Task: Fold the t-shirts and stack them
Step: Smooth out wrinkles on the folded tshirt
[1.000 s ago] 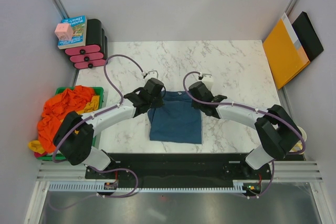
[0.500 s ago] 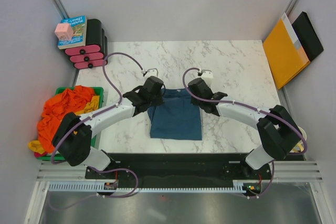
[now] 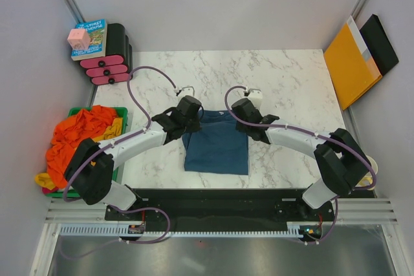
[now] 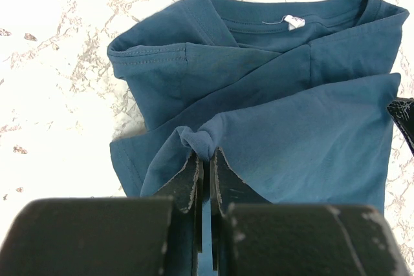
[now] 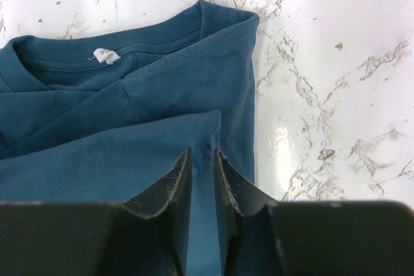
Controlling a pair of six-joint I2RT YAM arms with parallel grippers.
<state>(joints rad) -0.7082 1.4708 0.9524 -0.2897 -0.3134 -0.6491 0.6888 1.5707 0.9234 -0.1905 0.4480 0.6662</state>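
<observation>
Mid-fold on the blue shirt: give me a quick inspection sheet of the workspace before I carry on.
Surface: white marble table, bare around the shirt.
Job's things: teal-blue t-shirt partly folded mid-table, collar at the far edge; orange and yellow t-shirts heaped in a green bin on the left.
Clutter: book, pink cube and pink-and-black cases at the far left; orange envelope and black folder at the right.
Grippers: left gripper shut, pinching a shirt fold; right gripper jaws slightly apart over the folded edge.
Cables: purple cables loop above the table, off the shirt.
Surroundings: grey walls.
</observation>
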